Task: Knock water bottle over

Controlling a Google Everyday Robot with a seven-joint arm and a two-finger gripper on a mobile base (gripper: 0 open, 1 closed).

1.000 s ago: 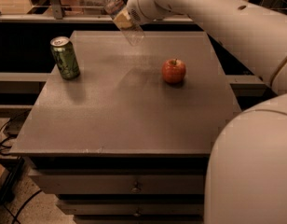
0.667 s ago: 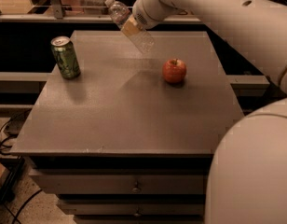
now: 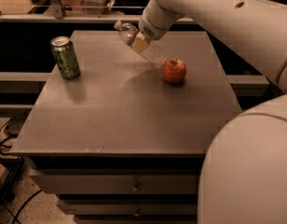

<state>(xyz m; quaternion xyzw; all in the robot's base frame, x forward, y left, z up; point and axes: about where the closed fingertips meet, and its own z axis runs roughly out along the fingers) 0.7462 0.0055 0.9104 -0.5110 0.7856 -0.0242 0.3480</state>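
Observation:
The water bottle (image 3: 142, 45) is a clear ribbed plastic bottle with a white cap. It leans steeply over the far middle of the table, cap up to the left and base down to the right, close to the red apple (image 3: 174, 71). My gripper (image 3: 144, 31) is at the end of the white arm, right against the bottle's upper half from behind. The arm hides the contact between them.
A green soda can (image 3: 65, 57) stands upright at the table's far left. The grey table (image 3: 115, 115) has drawers along its front. My white arm and body fill the right side. A dark shelf and clutter lie behind the table.
The bottle has tipped further over and come down to the right, towards the apple. My gripper has moved down and to the right with it. The can and the apple have not moved.

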